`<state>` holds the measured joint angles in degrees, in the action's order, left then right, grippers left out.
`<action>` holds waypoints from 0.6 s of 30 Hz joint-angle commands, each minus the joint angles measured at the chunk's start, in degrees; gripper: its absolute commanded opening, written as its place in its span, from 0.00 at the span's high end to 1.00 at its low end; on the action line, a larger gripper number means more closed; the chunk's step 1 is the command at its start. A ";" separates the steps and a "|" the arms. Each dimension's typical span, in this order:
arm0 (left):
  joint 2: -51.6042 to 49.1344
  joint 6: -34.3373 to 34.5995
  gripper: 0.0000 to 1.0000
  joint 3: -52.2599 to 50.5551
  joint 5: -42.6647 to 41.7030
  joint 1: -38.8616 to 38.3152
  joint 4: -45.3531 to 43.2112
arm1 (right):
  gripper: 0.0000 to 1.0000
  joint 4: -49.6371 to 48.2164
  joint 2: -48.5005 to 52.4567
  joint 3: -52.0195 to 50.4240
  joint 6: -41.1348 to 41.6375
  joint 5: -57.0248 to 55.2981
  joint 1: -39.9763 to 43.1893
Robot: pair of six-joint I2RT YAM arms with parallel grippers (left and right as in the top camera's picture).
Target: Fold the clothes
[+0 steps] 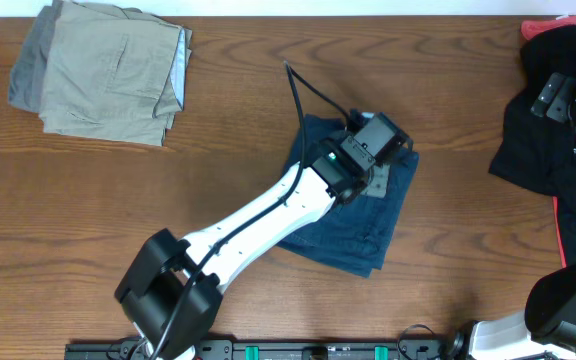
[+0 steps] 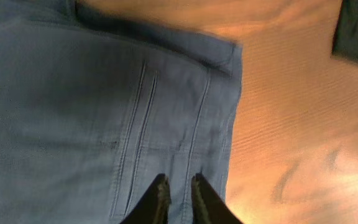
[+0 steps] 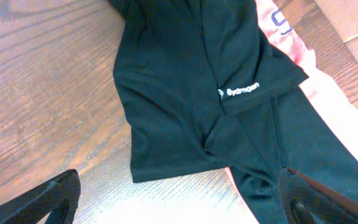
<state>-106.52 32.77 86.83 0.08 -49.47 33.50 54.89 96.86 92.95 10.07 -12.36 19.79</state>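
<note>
The dark navy-blue shorts [image 1: 368, 230] lie folded in the middle of the table, right of centre. In the left wrist view the shorts [image 2: 73, 112] fill the left side, with stitched seams and a folded edge showing. My left gripper [image 1: 380, 178] is over the shorts' upper right part; its fingers [image 2: 179, 186] are close together above a seam near the fabric's right edge, and I cannot see fabric pinched between them. My right gripper [image 3: 179, 199] is wide open and empty, at the far right [image 1: 558, 95] over a black garment.
A khaki and grey stack of folded shorts [image 1: 108, 75] sits at the back left. A black garment with a small white logo [image 3: 179, 93] lies at the right edge [image 1: 538, 150], over a red-pink cloth [image 3: 291, 43]. Bare wood lies between.
</note>
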 commanded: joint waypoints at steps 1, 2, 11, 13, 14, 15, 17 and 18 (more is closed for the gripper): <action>-3.06 -0.33 0.83 0.35 1.92 -0.09 -3.65 | 0.01 0.04 -0.35 0.70 0.61 -0.24 0.07; -4.04 -0.31 0.83 0.35 1.90 -0.09 -5.35 | 0.01 0.04 -0.35 0.70 0.61 -0.24 0.07; -13.70 -0.33 0.83 0.35 1.90 -0.09 -13.97 | 0.01 0.04 -0.35 0.70 0.61 -0.24 0.07; -15.72 -0.35 0.83 0.35 1.92 -0.02 -15.26 | 0.01 0.04 -0.35 0.70 0.61 -0.24 0.07; -16.46 -0.35 0.83 0.35 1.92 0.07 -15.89 | 0.01 0.04 -0.35 0.70 0.61 -0.24 0.07; -17.38 -0.35 0.83 0.35 1.90 0.09 -16.48 | 0.01 0.04 -0.37 0.70 0.61 -0.24 0.07; -18.71 -0.35 0.83 0.35 1.92 0.09 -17.00 | 0.01 0.04 -0.35 0.70 0.61 -0.24 0.07; -19.12 -0.37 0.83 0.35 1.92 0.07 -17.20 | 0.01 0.04 -0.35 0.70 0.61 -0.24 0.07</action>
<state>-124.11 32.80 86.87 0.69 -49.60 16.64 54.87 96.86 92.95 10.07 -12.38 19.79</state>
